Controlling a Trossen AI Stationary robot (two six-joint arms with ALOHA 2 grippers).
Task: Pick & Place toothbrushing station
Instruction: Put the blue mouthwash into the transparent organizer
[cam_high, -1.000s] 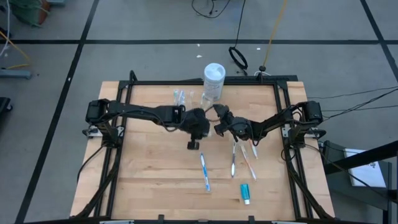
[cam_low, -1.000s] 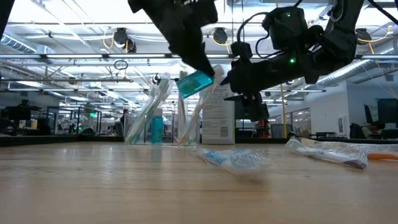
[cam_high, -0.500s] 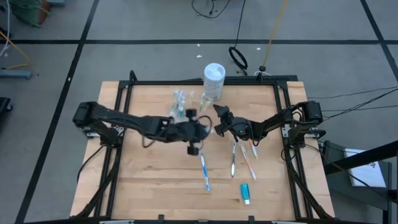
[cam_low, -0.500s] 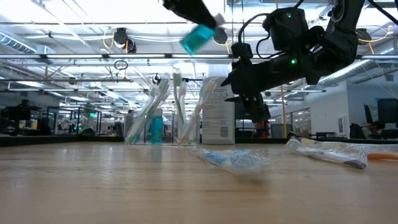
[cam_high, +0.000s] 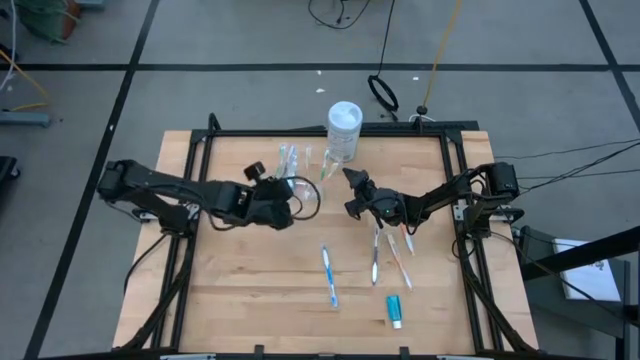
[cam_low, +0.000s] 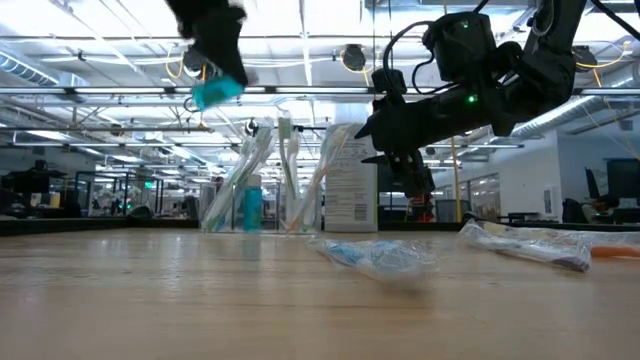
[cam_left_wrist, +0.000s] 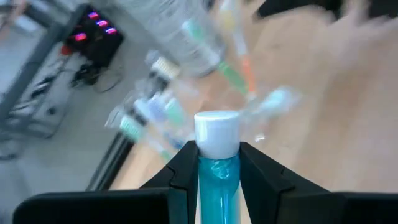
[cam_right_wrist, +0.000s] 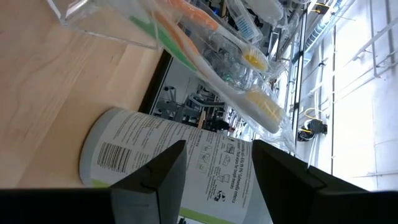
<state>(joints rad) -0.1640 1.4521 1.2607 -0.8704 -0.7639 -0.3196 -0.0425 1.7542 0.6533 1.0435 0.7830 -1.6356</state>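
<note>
Worktop: pale wooden worktop (cam_high: 250, 270) inside a black frame, on grey floor marked with dark tape lines; the low view looks past it into a bright hall.
Station: small clear plastic toothbrushing station (cam_high: 291, 159) with upright compartments stands near the far edge of the worktop, holding several toothbrushes that lean upright (cam_low: 262, 180).
Tub: white cylindrical lidded tub (cam_high: 343, 128) stands just beside the station, at the far edge.
Left gripper (cam_left_wrist: 217, 163): raised above the worktop, near the station; its fingers (cam_left_wrist: 187, 168) are clenched on a small teal bottle with a white cap (cam_left_wrist: 217, 155).
Right gripper (cam_high: 349, 180): hovers near the tub and station, fingers (cam_right_wrist: 159, 168) spread apart, grasping nothing.
Loose items: wrapped toothbrushes (cam_high: 329, 275) and a teal tube (cam_high: 394, 309) lie on the near half.
</note>
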